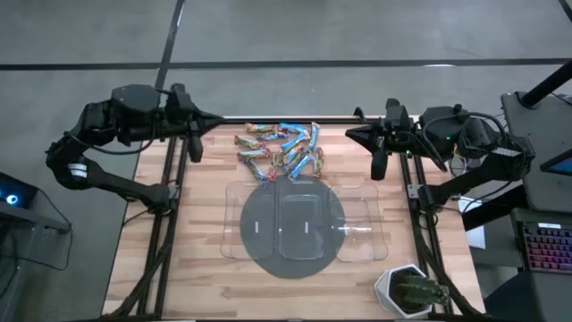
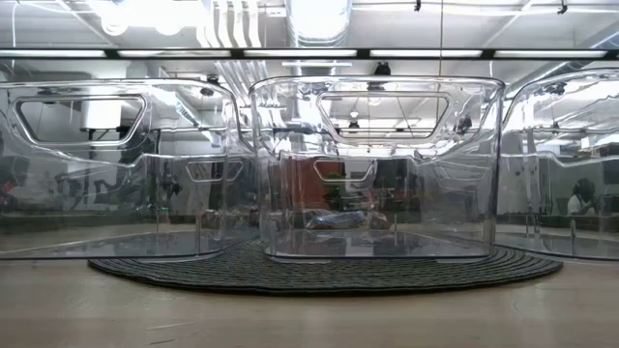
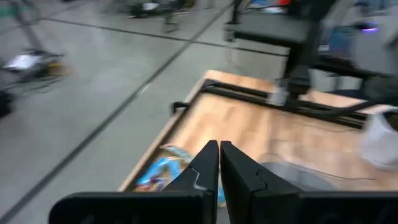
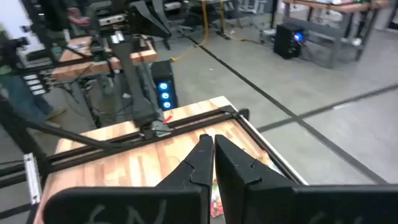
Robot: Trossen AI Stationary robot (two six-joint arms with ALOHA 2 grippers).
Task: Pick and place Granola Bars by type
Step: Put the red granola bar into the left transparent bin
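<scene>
The granola bars (image 1: 281, 149) lie in a loose heap at the far middle of the table, blue, orange-brown and red-multicoloured wrappers mixed together. Part of the heap shows past the left fingers (image 3: 163, 172) and a bar or two below the right fingers (image 4: 216, 204). My left gripper (image 1: 221, 120) hovers shut at the far left, above and left of the heap. My right gripper (image 1: 349, 133) hovers shut at the far right of the heap. Both touch nothing.
Three clear plastic trays (image 1: 304, 221) stand side by side on a round dark mat (image 1: 268, 259) in the table's middle, filling the low view (image 2: 377, 164). A small potted plant (image 1: 413, 291) sits at the near right corner. Black rails run along the table's sides.
</scene>
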